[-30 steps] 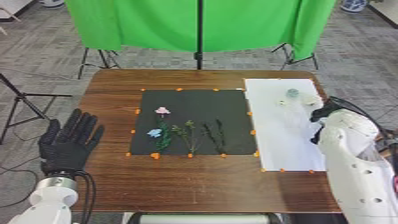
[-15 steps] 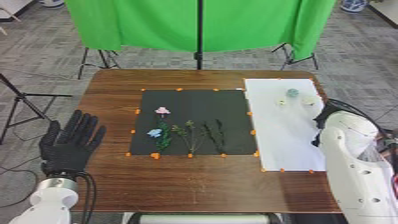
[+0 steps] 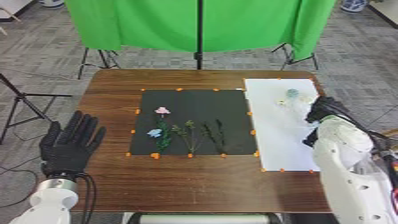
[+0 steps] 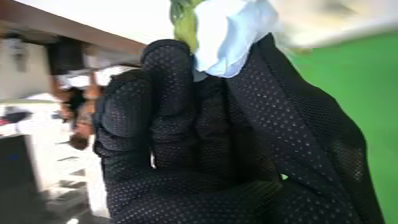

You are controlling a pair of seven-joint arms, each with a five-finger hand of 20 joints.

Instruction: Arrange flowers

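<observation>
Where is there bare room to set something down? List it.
Free: the brown table nearer than the black mat; the mat's far right corner; the white sheet's near half. Crowded: the mat's near left and middle, with flowers and stems; the sheet's far end, around the right hand and pale flower.

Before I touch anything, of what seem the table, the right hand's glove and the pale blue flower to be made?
Table: probably wood or veneer, perhaps varnished, from its brown, streaky grain.
Right hand's glove: matt, black mesh fabric, from its fine dotted knit.
Pale blue flower: perhaps thin, smooth cloth, since its petal folds softly; real petals remain possible.
</observation>
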